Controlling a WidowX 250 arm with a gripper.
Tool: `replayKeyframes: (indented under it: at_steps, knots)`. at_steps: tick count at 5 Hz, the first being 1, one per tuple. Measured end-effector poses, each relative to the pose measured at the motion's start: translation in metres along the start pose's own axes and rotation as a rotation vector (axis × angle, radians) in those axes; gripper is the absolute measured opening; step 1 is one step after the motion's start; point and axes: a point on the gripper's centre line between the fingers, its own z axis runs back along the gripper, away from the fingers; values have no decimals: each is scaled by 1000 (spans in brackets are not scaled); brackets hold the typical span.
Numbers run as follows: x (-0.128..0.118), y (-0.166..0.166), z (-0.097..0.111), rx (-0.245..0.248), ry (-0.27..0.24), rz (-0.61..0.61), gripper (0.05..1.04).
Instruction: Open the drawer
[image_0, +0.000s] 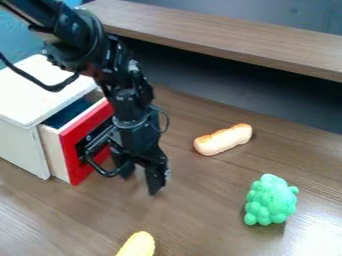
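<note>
Camera view: drawer (75, 162) partly out, gripper (141, 183) at its handle (101, 171)

The red-fronted drawer juts from the white cabinet (40, 92) at the left, a strip of its dark inside showing behind the front. The gripper hangs before it, jaws apart, one finger close beside the black handle; whether they touch, I cannot tell. The arm covers part of the red front.

On the brown wooden table (200, 220), a pale bun with a browned top (224, 139) lies to the image right of the gripper. A bumpy green toy (270, 202) sits well apart, toward the lower right, and a yellow toy (137, 245) is cut off by the bottom edge. None of these three stands directly against the drawer front. A wooden ledge (220, 32) runs across the top.
</note>
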Motion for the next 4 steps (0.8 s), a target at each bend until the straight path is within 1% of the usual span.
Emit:
replayKeyframes:
  at_steps: [1,3,4]
  knots:
    - [2,-16,-2,-33,-3,-36,999]
    - [5,-51,-4,-73,5,-117,999]
    - [5,-63,-5,-84,8,-146,999]
